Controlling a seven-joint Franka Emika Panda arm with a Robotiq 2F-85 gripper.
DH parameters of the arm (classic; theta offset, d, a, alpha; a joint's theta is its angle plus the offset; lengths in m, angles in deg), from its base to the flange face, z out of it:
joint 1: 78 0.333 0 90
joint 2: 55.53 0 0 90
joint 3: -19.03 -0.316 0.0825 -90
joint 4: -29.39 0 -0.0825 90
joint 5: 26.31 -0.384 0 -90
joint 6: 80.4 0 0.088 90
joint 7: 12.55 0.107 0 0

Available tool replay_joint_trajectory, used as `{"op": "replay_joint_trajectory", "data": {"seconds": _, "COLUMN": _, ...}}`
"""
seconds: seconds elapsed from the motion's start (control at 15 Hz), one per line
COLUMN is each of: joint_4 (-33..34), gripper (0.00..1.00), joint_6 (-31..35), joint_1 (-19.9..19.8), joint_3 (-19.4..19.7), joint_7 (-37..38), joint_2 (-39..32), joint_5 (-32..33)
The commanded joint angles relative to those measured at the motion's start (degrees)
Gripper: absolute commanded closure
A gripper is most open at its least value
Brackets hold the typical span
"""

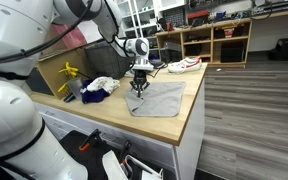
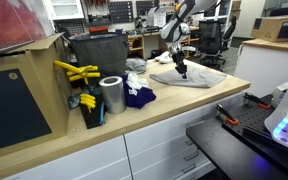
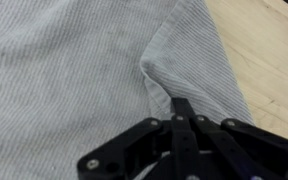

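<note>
The claw [image 3: 180, 103] is down on the fabric, fingers pressed together, and the wrist view shows them nipping a small raised ridge of the grey cloth [image 3: 64, 80] right at their tips. Puckers run away from that pinch toward the cloth's edge, so it looks as though the material is gathered between the pads rather than just pushed flat.

The grey cloth [image 1: 160, 100] lies spread on the wooden counter [image 1: 109, 118], close to its front corner, and in both exterior views the claw [image 2: 182, 72] leans at a tilt over the cloth. It looks like a ribbed knit: soft, light and completely limp. By this read it will sag and trail from whatever point is lifted, and it may drag across the wood instead of sliding cleanly. A pinched fold like this one, or a hem near the edge, looks like the surest hold. A flat patch offers the fingers nothing to bite.

A dark blue cloth [image 2: 139, 97] is bunched just beside it, with a white one [image 1: 102, 84] behind. A metal cylinder [image 2: 111, 95] and some yellow pieces [image 2: 74, 72] stand farther along the counter. Shelving [image 1: 216, 42] lines the back wall.
</note>
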Motion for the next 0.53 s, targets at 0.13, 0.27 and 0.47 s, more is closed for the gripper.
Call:
{"op": "replay_joint_trajectory", "data": {"seconds": 0.13, "joint_4": -3.3, "gripper": 1.0, "joint_6": 0.8, "joint_1": -0.4, "joint_3": -1.6, "joint_7": -1.3, "joint_2": 4.4, "joint_5": -1.9}}
{"op": "replay_joint_trajectory", "data": {"seconds": 0.27, "joint_4": -4.0, "gripper": 1.0, "joint_6": 1.1, "joint_1": 0.0, "joint_3": -2.0, "joint_7": -1.1, "joint_2": 5.3, "joint_5": -2.0}}
{"op": "replay_joint_trajectory", "data": {"seconds": 0.47, "joint_4": -5.0, "gripper": 0.73, "joint_6": 1.7, "joint_1": 0.7, "joint_3": -1.8, "joint_7": -1.0, "joint_2": 6.0, "joint_5": -0.6}}
